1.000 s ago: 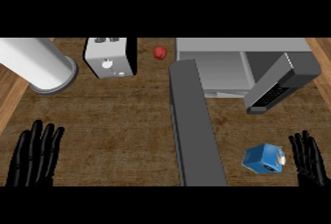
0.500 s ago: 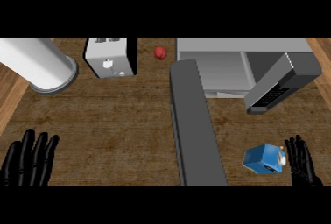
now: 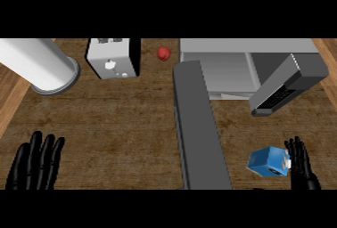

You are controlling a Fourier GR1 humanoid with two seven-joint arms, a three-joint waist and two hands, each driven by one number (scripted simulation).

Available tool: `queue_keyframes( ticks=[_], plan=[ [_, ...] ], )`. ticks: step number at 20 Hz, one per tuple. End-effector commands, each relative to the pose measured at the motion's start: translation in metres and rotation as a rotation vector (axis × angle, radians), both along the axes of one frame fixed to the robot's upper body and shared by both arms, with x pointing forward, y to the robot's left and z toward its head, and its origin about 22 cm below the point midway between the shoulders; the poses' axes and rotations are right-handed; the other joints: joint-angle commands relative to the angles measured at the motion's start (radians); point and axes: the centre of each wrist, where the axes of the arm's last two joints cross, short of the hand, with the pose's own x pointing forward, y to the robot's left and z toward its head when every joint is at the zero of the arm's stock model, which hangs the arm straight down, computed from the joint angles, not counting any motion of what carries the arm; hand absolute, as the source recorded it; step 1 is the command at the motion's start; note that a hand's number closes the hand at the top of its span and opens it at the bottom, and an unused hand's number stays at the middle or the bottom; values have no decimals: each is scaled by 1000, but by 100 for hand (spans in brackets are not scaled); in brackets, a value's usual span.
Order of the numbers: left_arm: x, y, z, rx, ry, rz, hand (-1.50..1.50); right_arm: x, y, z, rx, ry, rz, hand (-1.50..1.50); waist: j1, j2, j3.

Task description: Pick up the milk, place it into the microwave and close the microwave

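Brown wood grain covered the desk (image 3: 125, 116) in the head view, seen from steeply above. At the lower right stood the milk (image 3: 268, 161), a small blue carton with a white patch on one side, upright on the desk. Just beside it, on its right, stood the right hand (image 3: 303, 164), black, with straight fingers pointing up the view; whether it touched the carton could not be told. The left hand (image 3: 36, 162) showed at the lower left, also black, its fingers straight and spread a little, well apart from the milk. The microwave (image 3: 227, 67), grey, sat at the upper right with its cavity open to view, and its door (image 3: 197, 129) reached as a long grey slab down the middle of the view, between the two hands. A grey panel (image 3: 286, 87) with dark buttons slanted at the microwave's right. A white toaster (image 3: 113, 58) stood at the upper left of centre, with a small red thing (image 3: 163, 54) between it and the microwave. A pale cylinder (image 3: 39, 67) stood at the far upper left.
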Motion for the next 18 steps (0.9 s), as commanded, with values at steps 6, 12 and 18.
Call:
queue_keyframes(
  ticks=[6, 12, 18],
  plan=[
    [1, -4, -9, -4, -2, -5, -150, 13, -29, -31, -14, 13, 5, -150, 1, 0, 0],
    [-7, 7, -3, -17, 10, -2, -150, 19, -4, -40, -234, -54, 129, 150, 8, 2, 1],
    [-6, 6, 0, -6, 16, 3, -150, 28, 8, -36, -10, -97, 250, 150, -3, -1, 0]
  ],
)
